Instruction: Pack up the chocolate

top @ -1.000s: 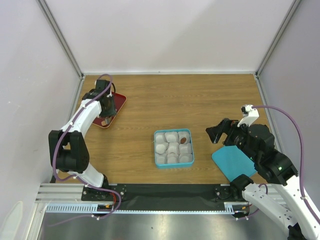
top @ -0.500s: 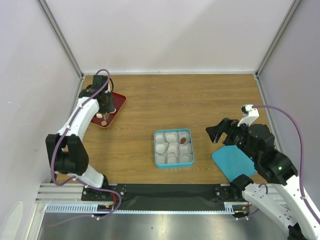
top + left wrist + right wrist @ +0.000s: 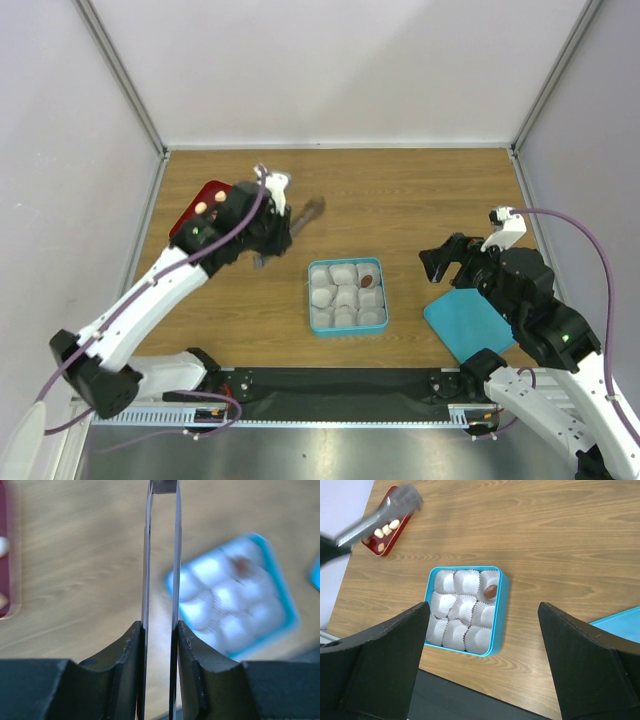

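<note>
Tray far left, box centre with 1 chocolate inside, lid right of it

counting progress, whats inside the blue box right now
Nine white paper cups fill the blue box; one dark chocolate sits in a corner cup, and the other eight look empty. The box floor under the cups is covered.

Box blurry, tongs cut off at top, chocolate cut off at left, tray half hidden by arm

Top camera: high behind worktop near edge, looking down over all. Wrist cameras: closer, angled down from left and right. All share blue box.
</note>
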Tool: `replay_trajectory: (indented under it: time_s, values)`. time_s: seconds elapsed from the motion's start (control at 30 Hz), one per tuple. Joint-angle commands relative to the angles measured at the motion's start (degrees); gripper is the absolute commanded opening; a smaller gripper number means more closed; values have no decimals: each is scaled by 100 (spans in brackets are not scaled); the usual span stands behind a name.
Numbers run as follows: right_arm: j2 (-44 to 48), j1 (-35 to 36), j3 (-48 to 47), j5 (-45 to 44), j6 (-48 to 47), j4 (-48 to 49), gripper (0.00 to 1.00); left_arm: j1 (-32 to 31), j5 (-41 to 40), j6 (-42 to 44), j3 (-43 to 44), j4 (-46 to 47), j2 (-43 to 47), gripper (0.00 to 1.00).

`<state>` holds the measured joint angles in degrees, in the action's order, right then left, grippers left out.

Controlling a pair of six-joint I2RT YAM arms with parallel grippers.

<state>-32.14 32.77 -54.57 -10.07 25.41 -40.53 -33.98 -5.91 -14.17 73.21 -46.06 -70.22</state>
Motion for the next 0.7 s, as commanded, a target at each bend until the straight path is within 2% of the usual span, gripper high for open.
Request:
replay_trajectory:
  time_s: [0.0,0.1,0.23,0.3,0.67]
  values:
    - [15,-8,-239,-198,-98,-60,96,-782,222,-506,-280,150,394,34]
    - [-11,-8,-212,-198,-71,-77,96,-1433,-111,-674,-211,-33,290,34]
    - [-38,-8,-212,-250,25,-95,96,-1989,-348,-718,-123,-157,44,33]
    - [-20,1,-195,-250,104,-60,96,-2121,-515,-753,-158,-253,-105,32]
    - [-144,-8,-230,-74,271,-16,95,-2350,-358,-824,-843,150,-97,34]
